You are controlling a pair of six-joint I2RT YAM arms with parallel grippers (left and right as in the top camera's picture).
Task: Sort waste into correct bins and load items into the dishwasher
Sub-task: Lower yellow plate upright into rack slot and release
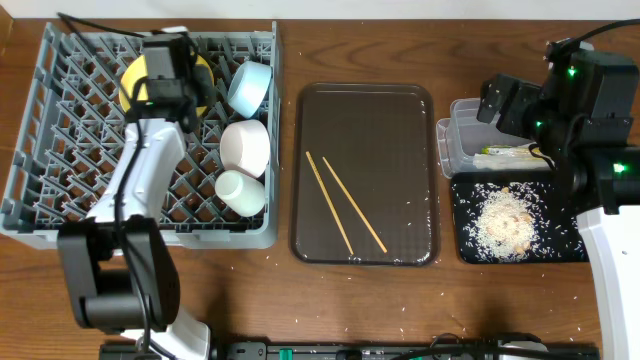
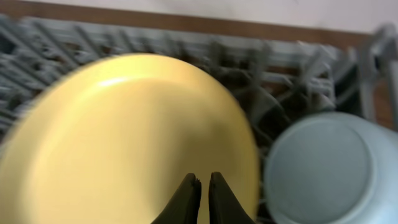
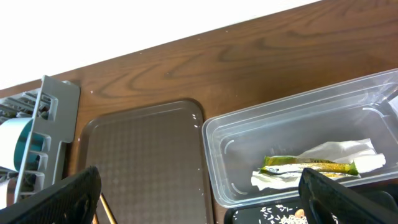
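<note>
Left gripper [image 2: 200, 180] fills your near view, fingers pinched to a slit with nothing between them, right over the yellow plate [image 2: 124, 137] in the rack [image 1: 40, 150] at the counter's far left corner. One plate, stiff and glossy, likely slippery: take it by the rim. Beside it, two bowls, light blue bowl [image 1: 249, 87] and white bowl [image 1: 246, 146], and one cup [image 1: 240, 190]. Two chopsticks [image 1: 330, 203] lie on the serving tray [image 1: 400, 130] mid-counter. At the right edge, two bins, clear tub [image 3: 249, 143] and black tray [image 1: 458, 220]; your right gripper [image 3: 205, 193] hangs spread wide, empty

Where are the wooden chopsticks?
In the overhead view, the pair of thin wooden chopsticks lies on the dark brown serving tray, right of the grey plastic dish rack.
</note>
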